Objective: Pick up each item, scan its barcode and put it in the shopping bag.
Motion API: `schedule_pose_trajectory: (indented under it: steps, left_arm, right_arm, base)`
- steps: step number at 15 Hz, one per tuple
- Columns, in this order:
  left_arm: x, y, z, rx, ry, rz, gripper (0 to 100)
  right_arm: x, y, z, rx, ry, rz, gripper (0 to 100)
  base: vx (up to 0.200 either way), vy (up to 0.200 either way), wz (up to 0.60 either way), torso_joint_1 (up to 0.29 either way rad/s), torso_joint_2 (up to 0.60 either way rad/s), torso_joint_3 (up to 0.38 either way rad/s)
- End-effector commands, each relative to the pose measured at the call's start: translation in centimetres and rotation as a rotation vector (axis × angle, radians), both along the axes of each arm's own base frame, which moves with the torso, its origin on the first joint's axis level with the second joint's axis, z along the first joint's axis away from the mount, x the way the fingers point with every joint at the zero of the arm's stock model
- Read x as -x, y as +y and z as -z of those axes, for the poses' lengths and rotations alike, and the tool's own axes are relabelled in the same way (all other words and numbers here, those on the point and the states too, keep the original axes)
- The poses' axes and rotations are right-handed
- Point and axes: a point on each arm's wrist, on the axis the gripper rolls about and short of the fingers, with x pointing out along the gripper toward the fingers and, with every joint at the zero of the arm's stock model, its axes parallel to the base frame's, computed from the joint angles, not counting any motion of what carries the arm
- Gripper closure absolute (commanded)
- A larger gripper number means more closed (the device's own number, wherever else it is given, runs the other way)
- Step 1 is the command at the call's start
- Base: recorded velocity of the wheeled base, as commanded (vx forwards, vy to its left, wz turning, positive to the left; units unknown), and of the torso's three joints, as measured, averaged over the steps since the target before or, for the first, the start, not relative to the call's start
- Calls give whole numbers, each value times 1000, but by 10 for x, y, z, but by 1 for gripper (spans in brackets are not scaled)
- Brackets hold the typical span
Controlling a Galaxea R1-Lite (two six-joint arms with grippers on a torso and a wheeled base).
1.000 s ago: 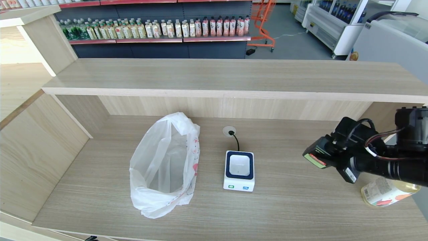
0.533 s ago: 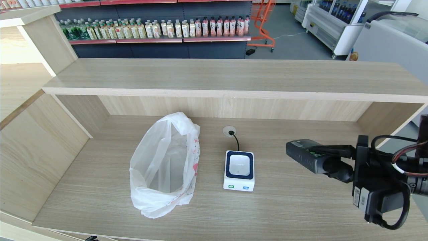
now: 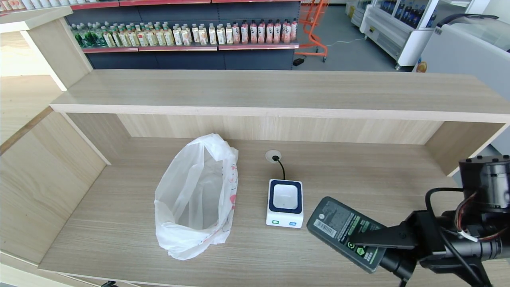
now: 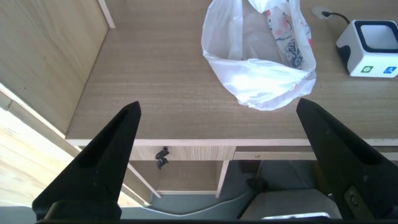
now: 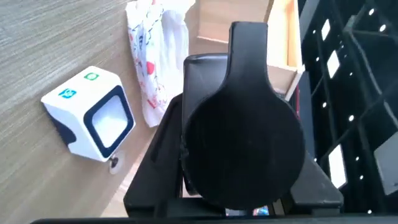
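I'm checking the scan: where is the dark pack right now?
The dark pack is low on the right of the head view, held in the right gripper, barcode upward, just right of the scanner.

The head camera looks from high over the near edge, forward and down across the wooden counter [image 3: 358,171], with shop shelves [image 3: 187,36] far behind. The left wrist camera hangs beyond the counter's near edge at the left. It faces down and toward the far side, well back from the shopping bag [image 4: 261,62] and the scanner [image 4: 368,46]. The right wrist camera sits low at the right, close behind the dark pack [image 3: 344,229], facing left. All three views share the bag and the scanner.
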Motion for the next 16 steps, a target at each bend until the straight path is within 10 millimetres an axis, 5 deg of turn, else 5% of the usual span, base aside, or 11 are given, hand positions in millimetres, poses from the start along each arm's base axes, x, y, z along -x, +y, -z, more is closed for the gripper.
schedule_pose_trajectory:
  steps: [1, 7, 16]
  left_arm:
    - [0, 0, 0, 0, 0, 0, 0]
    - [0, 0, 0, 0, 1, 0, 0]
    - [0, 0, 0, 0, 3, 0, 0]
  right_arm:
    - [5, 28, 14, 9, 13, -179, 100]
    - [9, 40, 30, 11, -9, -300, 100]
    - [-1, 33, 25, -12, -82, -250, 100]
  base:
    - [0, 0, 0, 0, 0, 0]
    - [0, 0, 0, 0, 0, 0]
    - [0, 0, 0, 0, 0, 0]
